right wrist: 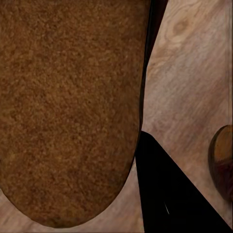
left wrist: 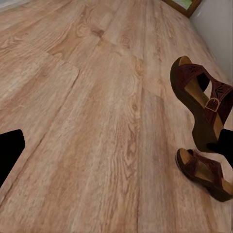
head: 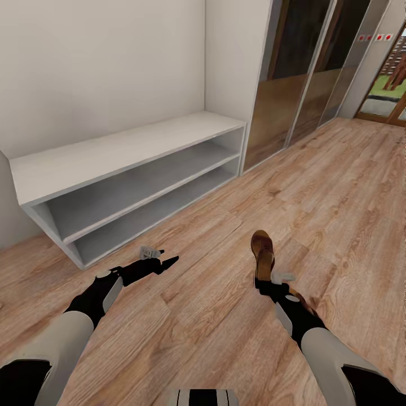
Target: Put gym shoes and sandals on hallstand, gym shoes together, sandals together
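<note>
My right gripper (head: 264,277) is shut on a brown sandal (head: 263,251) and holds it upright above the corridor floor (head: 214,316). Its tan sole (right wrist: 68,111) lies against a dark finger (right wrist: 170,194) in the right wrist view. The left wrist view shows the held sandal (left wrist: 204,107) raised, with the second sandal (left wrist: 204,172) lying flat on the planks below it. That second sandal (head: 304,301) is partly hidden behind my right forearm. My left gripper (head: 168,257) hovers open and empty, low in front of the hallstand (head: 129,152), whose two shelves are bare. The gym shoes are out of view.
Tall mirrored wardrobe doors (head: 304,84) stand right of the hallstand along the wall. A doorway (head: 389,90) opens at the far right end. Wood planks stretch between the rack and my arms.
</note>
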Tool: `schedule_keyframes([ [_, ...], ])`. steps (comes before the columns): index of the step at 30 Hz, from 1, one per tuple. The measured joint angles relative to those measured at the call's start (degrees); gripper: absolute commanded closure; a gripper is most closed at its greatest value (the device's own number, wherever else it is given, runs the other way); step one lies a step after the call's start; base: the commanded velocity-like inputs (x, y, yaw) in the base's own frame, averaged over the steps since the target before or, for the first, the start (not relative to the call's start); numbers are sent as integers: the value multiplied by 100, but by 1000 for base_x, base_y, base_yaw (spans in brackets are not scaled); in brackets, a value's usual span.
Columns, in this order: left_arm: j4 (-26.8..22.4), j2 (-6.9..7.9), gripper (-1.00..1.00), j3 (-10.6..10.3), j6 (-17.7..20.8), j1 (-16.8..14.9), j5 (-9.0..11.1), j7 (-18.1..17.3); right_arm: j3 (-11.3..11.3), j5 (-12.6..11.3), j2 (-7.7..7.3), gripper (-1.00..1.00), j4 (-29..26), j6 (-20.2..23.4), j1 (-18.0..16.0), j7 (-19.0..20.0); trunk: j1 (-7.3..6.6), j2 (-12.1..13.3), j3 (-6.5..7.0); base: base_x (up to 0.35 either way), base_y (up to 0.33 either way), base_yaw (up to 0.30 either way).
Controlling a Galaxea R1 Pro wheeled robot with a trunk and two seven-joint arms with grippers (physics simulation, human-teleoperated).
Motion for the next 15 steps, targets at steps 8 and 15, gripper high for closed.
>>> schedule_keyframes([
  [8, -1, 0, -100, 0, 0, 0, 0, -8, 0, 6, 0, 100, 5, 0, 0, -1, 1, 0, 0, -35, -350, 0],
  [15, -1, 0, -100, 0, 0, 3, 0, -9, 9, 8, 0, 100, 13, 0, 0, 8, 1, 0, 0, -87, -350, 0],
])
